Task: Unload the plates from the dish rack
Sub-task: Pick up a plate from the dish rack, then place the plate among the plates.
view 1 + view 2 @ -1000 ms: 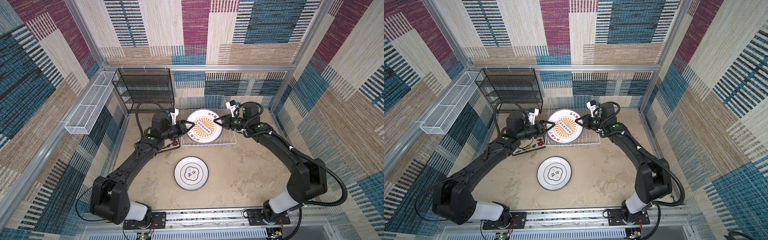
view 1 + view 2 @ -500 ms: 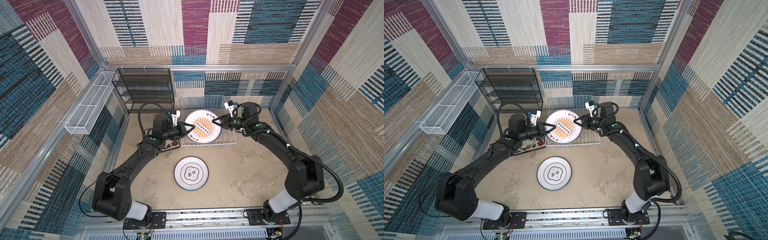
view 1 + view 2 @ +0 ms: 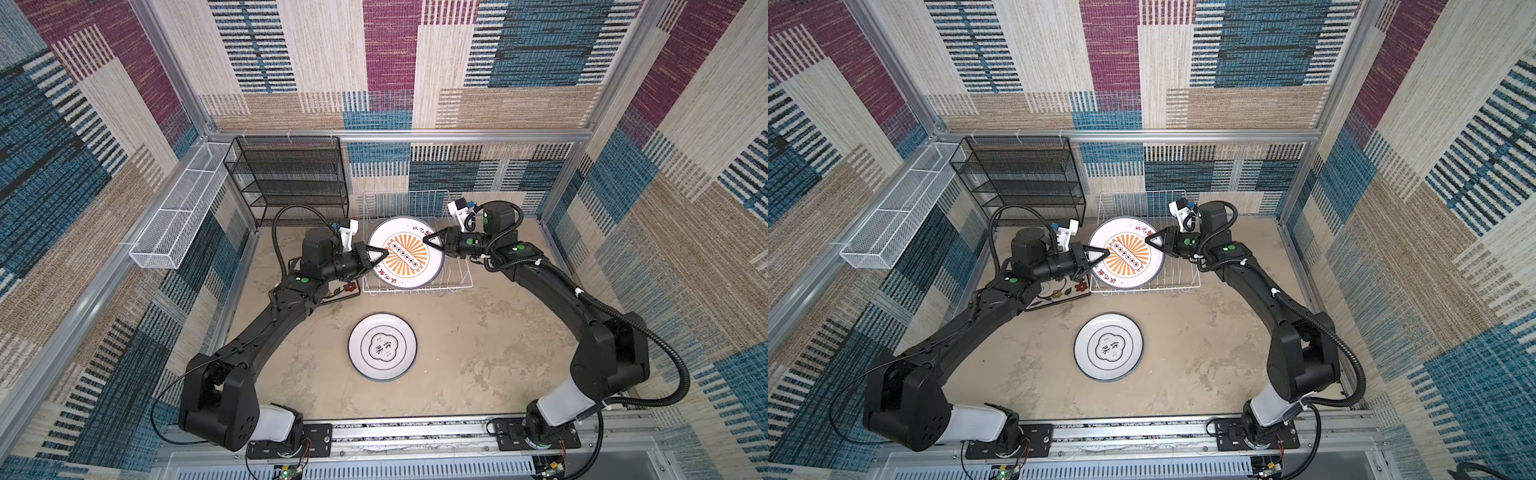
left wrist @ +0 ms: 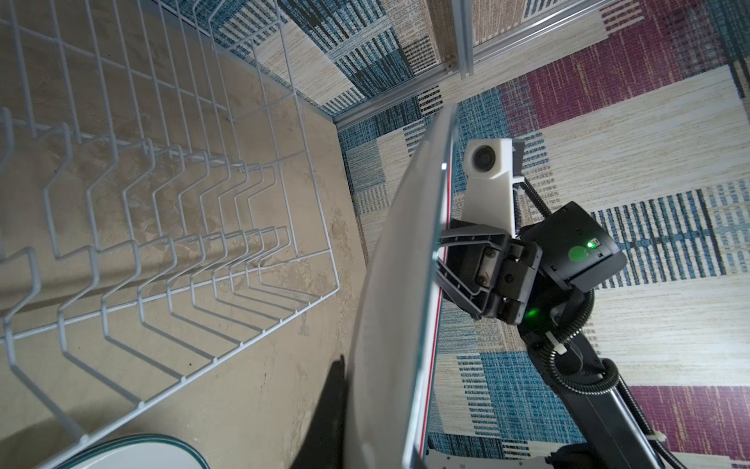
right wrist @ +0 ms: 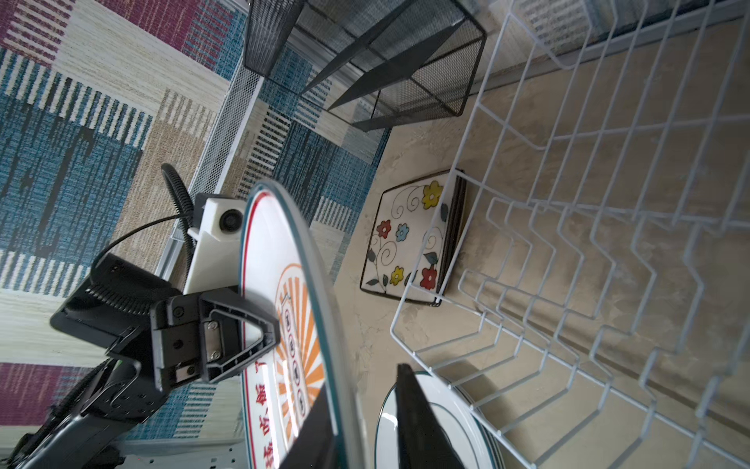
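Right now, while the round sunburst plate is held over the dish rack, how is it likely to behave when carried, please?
The sunburst plate looks like glazed ceramic: probably stiff and breakable if dropped. Its glossy rim, pinched by the left gripper, may slip or pivot. Set on edge, it would likely roll.

Beige tabletop, wire dish rack, round plates, square plates, black shelf
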{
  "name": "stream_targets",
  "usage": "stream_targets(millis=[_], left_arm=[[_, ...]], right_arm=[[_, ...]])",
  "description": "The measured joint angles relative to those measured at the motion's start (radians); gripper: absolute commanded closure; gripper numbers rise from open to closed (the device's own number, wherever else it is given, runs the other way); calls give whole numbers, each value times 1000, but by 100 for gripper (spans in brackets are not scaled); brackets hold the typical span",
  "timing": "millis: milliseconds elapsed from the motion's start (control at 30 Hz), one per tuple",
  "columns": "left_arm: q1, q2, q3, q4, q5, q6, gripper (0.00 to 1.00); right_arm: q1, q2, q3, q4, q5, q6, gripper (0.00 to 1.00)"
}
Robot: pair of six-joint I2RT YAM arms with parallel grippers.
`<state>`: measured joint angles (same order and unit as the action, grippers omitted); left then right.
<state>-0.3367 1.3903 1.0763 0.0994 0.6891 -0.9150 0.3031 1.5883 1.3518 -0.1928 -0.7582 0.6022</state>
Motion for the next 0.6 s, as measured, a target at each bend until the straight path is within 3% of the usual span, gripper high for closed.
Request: stream_targets(millis=[200, 267, 600], left_arm=[[10, -75, -9, -61, 0, 31, 100], [14, -111, -24, -87, -5, 39, 100], [31, -308, -80, -316, -28, 108, 100]], right_arm=[[-1, -63, 8, -54, 116, -79, 23], [0, -82, 8, -70, 144, -112, 0], [19, -243, -100, -68, 262, -305, 0]])
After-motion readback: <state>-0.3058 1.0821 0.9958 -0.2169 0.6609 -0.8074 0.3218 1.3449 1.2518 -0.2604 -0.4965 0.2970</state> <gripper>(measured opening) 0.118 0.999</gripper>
